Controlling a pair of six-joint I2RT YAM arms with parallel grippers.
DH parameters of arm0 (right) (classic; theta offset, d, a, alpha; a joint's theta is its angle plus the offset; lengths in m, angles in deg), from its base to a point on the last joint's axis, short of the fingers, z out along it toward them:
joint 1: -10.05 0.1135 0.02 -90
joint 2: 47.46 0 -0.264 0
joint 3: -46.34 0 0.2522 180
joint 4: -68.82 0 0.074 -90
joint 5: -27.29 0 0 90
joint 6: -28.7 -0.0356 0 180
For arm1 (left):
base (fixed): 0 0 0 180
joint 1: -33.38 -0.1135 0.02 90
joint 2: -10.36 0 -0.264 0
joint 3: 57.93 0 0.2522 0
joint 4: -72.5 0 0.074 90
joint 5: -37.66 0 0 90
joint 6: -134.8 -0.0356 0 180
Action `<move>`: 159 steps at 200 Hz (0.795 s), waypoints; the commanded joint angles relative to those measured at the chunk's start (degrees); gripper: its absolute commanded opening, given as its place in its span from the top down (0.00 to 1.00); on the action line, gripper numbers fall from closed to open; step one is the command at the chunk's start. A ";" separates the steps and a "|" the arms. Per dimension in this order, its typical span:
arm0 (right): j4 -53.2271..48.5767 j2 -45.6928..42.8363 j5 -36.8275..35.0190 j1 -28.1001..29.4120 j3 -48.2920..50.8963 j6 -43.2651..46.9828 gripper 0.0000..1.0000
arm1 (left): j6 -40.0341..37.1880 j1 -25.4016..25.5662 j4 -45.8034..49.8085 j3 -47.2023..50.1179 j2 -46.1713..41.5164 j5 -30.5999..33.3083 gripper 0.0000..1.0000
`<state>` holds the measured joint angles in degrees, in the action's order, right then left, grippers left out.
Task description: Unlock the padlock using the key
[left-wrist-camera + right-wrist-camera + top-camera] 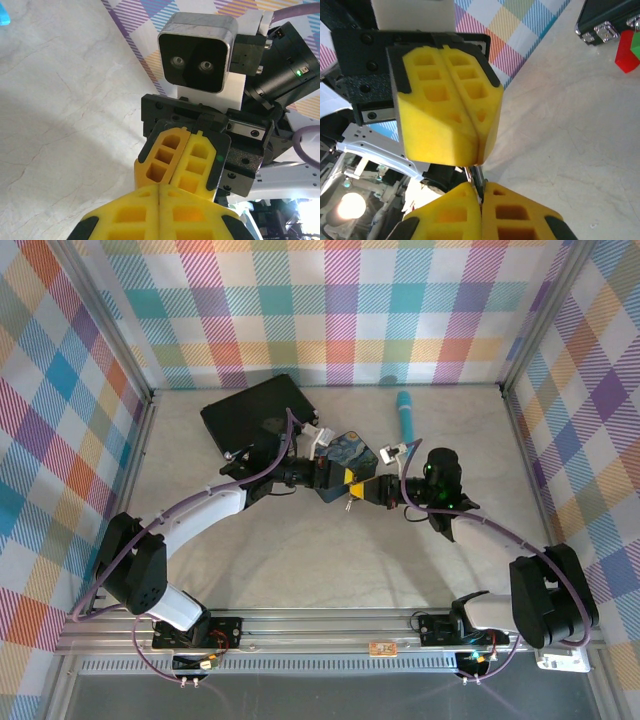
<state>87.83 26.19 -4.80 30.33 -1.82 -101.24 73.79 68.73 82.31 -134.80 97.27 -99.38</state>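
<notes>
Black case far left; teal pen far right; starry tin between; red bit near case.

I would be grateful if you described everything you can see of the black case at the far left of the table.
The black case is a flat, dark, rectangular box, hard-shelled by its look, lying at an angle on the pale table, far left of centre. Its lid seems to be down. In the right wrist view one edge carries two small silvery latches, and a red bit stands close beside that edge. From above, the left arm passes by its near corner.
</notes>
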 commanded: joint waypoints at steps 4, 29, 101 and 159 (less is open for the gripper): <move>2.23 0.58 -0.10 0.29 0.15 -0.07 1.00 | 0.52 -0.09 -3.44 0.68 -1.56 -1.47 1.00; 1.03 0.02 -1.07 0.29 0.26 0.69 1.00 | 0.75 -0.62 -3.53 1.47 -2.47 -0.07 1.00; -19.67 -3.22 -13.32 0.23 -1.70 9.62 1.00 | 8.16 -2.40 -7.23 9.73 -8.89 16.80 0.34; -39.54 -3.84 -36.31 -0.06 -4.26 13.54 1.00 | 16.33 8.88 -11.07 19.36 -9.02 45.58 0.37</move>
<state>58.98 23.41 -29.44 30.65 -3.83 -90.90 86.75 71.31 72.61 -116.99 87.57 -70.29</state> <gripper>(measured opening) 0.050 0.631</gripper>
